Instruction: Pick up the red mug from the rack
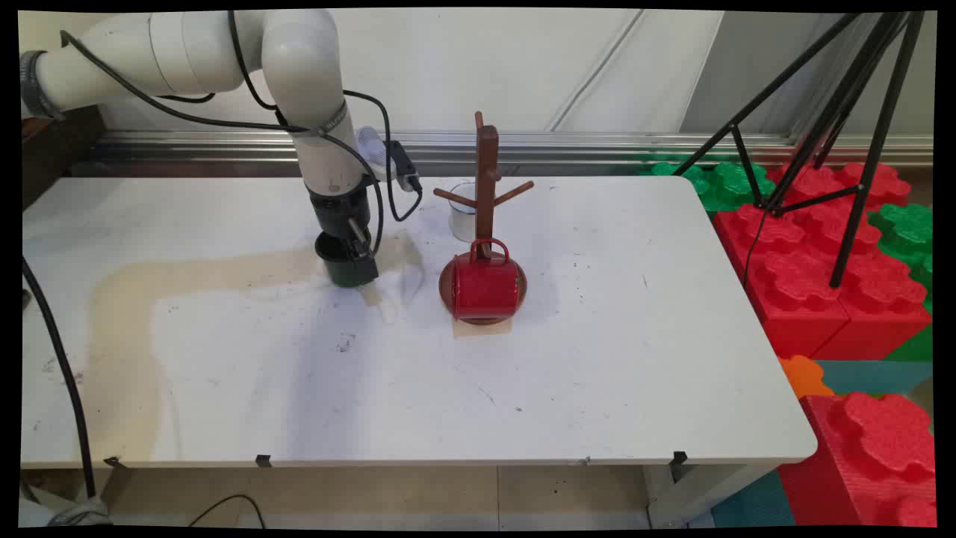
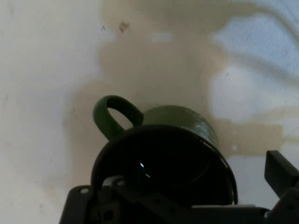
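hand [image 1: 357, 261] | open at green mug [image 2: 182, 126] rim | on table [image 1: 597, 359]

No legible text (none anywhere)

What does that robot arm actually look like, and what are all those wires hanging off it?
The arm is made of smooth, rounded white tube sections joined at thick elbow-like joints. Thin black cables loop loosely along it and hang down beside the wrist, where a small black box is attached. It ends in a black cylindrical wrist and a black gripper built from angular metal links, seen close up in the hand view.
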